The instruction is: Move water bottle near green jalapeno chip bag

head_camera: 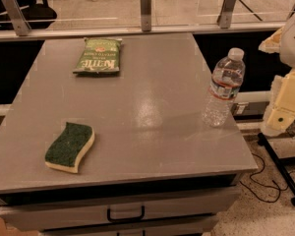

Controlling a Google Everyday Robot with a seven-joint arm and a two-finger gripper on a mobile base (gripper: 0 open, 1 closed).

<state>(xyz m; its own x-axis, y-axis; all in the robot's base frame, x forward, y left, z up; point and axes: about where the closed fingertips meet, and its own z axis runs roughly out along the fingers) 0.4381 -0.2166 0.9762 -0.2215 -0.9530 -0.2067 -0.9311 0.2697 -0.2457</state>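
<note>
A: Where was the end effector (281,113)?
B: At the right edge, off the surface (152,132), partly cut off; whether it was wide or narrow I couldn't tell.
A: And the water bottle (224,87)?
B: Upright just left of it, by the surface's right edge; the green jalapeno chip bag (98,56) lay far left.

Grey bench (152,151), glare patch (148,109) mid-top. Under the front edge, a grey drawer (64,215) with black handle (125,214). Along the far edge, glass panels (187,4) on metal posts (145,8); dark office chair (37,9) past the far left corner. Off the right front corner, speckled floor (255,220), black cable (263,181), black stand leg (280,168). Pale gripper (280,117) just off the right edge.
</note>
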